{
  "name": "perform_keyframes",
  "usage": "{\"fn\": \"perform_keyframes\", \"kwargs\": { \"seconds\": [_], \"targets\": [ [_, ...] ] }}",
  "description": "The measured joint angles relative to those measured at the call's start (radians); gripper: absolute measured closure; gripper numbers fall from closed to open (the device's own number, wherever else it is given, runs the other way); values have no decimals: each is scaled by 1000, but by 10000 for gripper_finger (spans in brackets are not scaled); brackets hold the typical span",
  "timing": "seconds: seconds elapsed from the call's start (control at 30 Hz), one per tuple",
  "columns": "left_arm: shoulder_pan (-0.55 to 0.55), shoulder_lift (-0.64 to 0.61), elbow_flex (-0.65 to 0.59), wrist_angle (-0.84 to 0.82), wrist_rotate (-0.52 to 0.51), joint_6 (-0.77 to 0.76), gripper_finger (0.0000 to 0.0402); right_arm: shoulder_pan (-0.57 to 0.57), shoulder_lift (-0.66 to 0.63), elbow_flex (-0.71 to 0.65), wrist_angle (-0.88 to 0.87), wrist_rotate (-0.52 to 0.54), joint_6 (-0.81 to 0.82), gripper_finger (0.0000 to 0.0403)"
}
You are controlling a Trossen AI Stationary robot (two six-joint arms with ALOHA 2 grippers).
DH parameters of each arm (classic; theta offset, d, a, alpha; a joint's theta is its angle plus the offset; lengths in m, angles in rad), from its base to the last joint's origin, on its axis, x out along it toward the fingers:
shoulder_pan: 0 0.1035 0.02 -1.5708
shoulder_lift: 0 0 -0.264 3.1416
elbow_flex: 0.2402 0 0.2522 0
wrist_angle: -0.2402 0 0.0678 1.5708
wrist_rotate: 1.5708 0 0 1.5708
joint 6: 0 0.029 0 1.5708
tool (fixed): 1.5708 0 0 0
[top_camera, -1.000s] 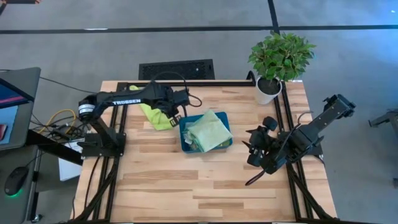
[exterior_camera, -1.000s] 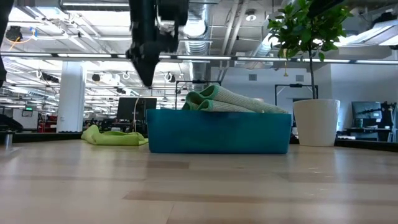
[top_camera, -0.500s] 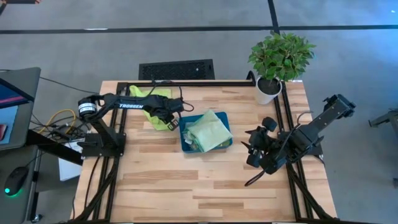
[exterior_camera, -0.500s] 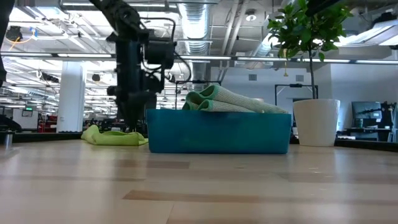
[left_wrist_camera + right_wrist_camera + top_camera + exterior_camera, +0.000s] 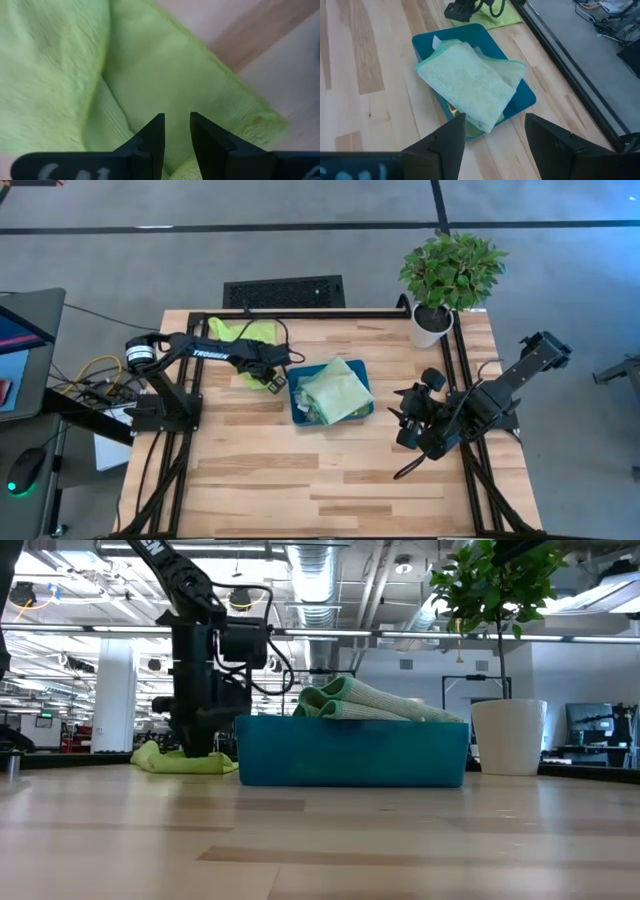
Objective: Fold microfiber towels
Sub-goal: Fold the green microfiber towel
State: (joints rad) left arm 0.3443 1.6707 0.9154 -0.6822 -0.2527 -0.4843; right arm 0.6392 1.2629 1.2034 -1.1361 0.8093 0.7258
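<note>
The lime green towel (image 5: 255, 332) lies crumpled on the table at the far left; it also shows in the low view (image 5: 160, 760). My left gripper (image 5: 270, 377) is down on the towel's near right part, and its fingers (image 5: 176, 132) stand a narrow gap apart. The pale sage towel (image 5: 335, 388) lies folded in the teal tray (image 5: 296, 408). My right gripper (image 5: 405, 425) is open and empty at the table's right, facing the tray (image 5: 522, 97). The grey and yellow towels do not show plainly. My left gripper comes from above, pointing down, and its fingertips (image 5: 156, 125) stand on the lime towel's upper layer (image 5: 150, 75), a little in from a hemmed edge (image 5: 235, 90). The towel shows in the narrow gap between them. The towel lies slack on the table.
A potted plant (image 5: 445, 280) stands at the far right corner. A black metal frame rail (image 5: 330, 313) runs along the far edge and down both sides. The near half of the wooden table (image 5: 320, 490) is bare wood.
My left gripper has come down from well above the table, going a little toward the table's left edge, away from the tray's far left corner and onto the lime towel. The towels and the tray have kept still.
</note>
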Motion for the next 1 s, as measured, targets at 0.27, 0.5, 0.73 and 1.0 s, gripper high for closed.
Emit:
{"fn": "perform_keyframes", "kwargs": {
  "seconds": [0.27,0.5,0.73,1.0],
  "targets": [
    [-52,-5,-59,8,33,-89,318,0,0,0,0,0,0,177],
    [-166,-4,-59,1,97,-182,318,0,0,0,0,1,-1,177],
    [-318,-3,-60,1,203,-378,318,0,0,0,0,1,-27,177],
    [-507,-2,-62,88,222,-554,317,-7,0,0,0,1,-28,177]
  ]
}}
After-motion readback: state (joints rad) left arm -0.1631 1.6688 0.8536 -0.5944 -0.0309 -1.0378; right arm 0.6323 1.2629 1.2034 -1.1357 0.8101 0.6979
